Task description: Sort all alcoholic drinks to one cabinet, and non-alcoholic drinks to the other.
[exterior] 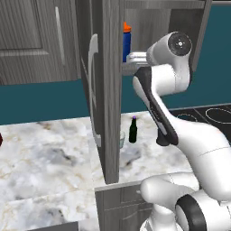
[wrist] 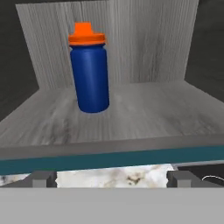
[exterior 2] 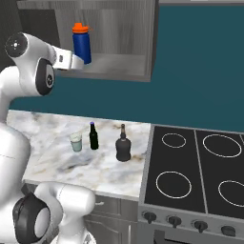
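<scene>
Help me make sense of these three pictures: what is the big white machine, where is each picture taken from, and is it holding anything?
The white machine is a robot arm on a driving base, in a simulated kitchen. Two pictures come from cameras on the base, behind the arm to its left and right. The third comes from a camera on its hand, looking into an open wall cabinet.

On the cabinet shelf stands a blue bottle with an orange cap, upright. The gripper is open just in front of the shelf and holds nothing.

Below, on the marble counter, stand a pale cup, a slim dark green bottle with a purple cap and a squat blackish bottle. Beside them is a black stovetop.
</scene>
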